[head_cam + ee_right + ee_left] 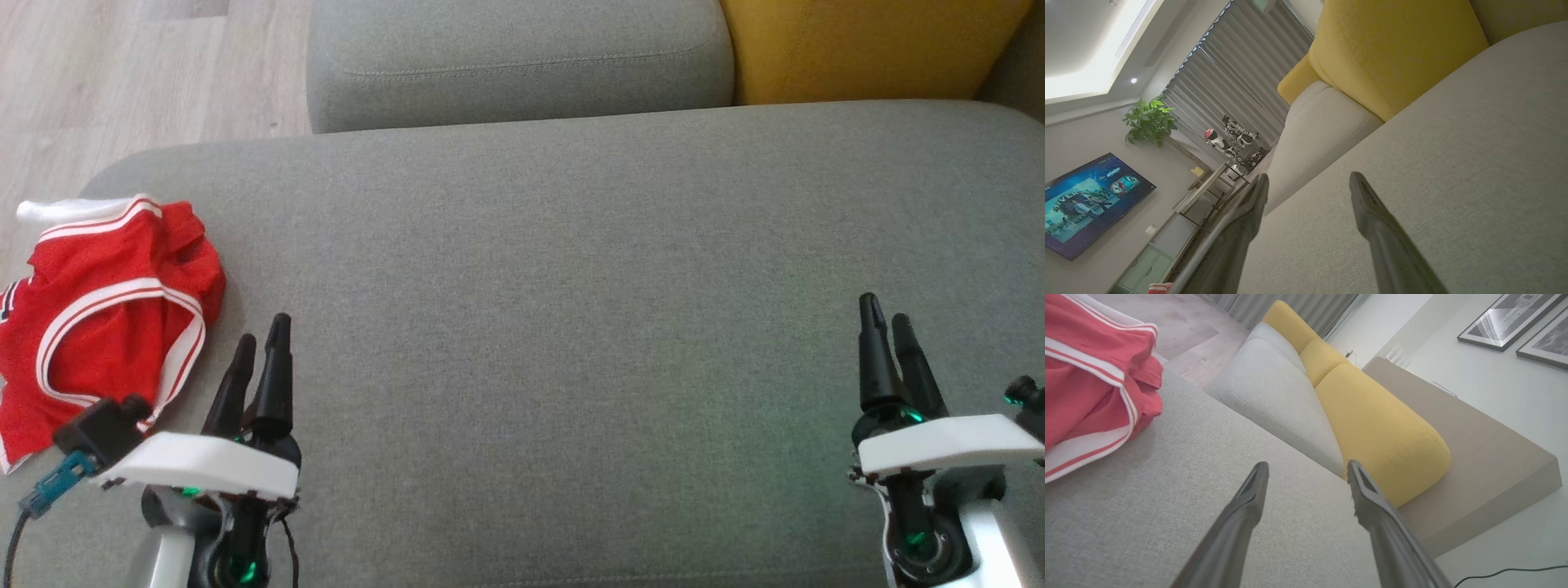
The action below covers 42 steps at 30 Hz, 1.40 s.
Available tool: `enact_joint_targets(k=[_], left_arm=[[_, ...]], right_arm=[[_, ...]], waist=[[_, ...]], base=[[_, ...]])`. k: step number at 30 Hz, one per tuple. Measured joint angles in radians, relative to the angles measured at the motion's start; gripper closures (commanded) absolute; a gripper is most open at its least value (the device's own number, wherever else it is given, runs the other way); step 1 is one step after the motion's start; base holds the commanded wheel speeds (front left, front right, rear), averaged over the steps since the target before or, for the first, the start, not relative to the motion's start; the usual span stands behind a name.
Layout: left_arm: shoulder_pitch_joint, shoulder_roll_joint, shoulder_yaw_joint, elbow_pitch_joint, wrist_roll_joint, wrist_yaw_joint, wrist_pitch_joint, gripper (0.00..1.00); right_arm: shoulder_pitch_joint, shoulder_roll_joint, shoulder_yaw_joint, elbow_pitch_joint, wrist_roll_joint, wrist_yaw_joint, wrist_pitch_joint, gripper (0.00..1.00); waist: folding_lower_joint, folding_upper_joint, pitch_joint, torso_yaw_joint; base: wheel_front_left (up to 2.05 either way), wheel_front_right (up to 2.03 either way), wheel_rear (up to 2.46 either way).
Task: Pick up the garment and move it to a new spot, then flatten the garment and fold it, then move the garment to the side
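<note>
Red garment (106, 302) lies crumpled on the grey cushion (531, 269) beside the wide-spread left gripper (262, 330); right gripper (884, 309) equally wide.

The crumpled red fabric garment with white stripes (106, 302) runs off the head view's left edge, its near corner hidden behind the black block (102, 429) beside the left claw (263, 329), and the yellow fabric cushion (857, 49) is cut by that view's top edge.

Red garment (106, 302) on grey seat (571, 286)
</note>
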Motion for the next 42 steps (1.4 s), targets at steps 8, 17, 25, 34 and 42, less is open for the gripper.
enact_joint_targets(k=[8, 17, 25, 34, 42], left_arm=[[0.001, 0.019, -0.036, -0.004, 0.105, 0.022, -0.022, 0.00], [0.001, 0.035, -0.072, -0.014, 0.213, 0.049, -0.050, 0.00], [0.002, 0.056, -0.106, -0.016, 0.315, 0.071, -0.072, 0.00], [0.004, 0.064, -0.134, -0.016, 0.414, 0.096, -0.102, 0.00], [0.005, 0.070, -0.151, -0.014, 0.490, 0.109, -0.121, 0.00]], right_arm=[[0.000, -0.001, 0.015, 0.021, -0.104, 0.000, -0.022, 0.00], [0.000, -0.001, 0.033, 0.038, -0.227, 0.000, -0.049, 0.00], [0.000, -0.001, 0.039, 0.053, -0.349, 0.000, -0.076, 0.00], [0.000, -0.001, 0.042, 0.059, -0.464, 0.000, -0.101, 0.00], [0.000, -0.001, 0.044, 0.059, -0.551, 0.000, -0.119, 0.00]], waist=[[0.0000, 0.0000, -0.004, 0.005], [0.0000, 0.0000, -0.007, 0.005], [0.0000, 0.0000, -0.009, 0.003], [0.0000, 0.0000, -0.009, 0.005], [0.0000, 0.0000, -0.009, 0.008]], base=[[0.00, 0.00, 0.00], [0.00, 0.00, 0.00], [0.00, 0.00, 0.00], [0.00, 0.00, 0.00], [0.00, 0.00, 0.00]])
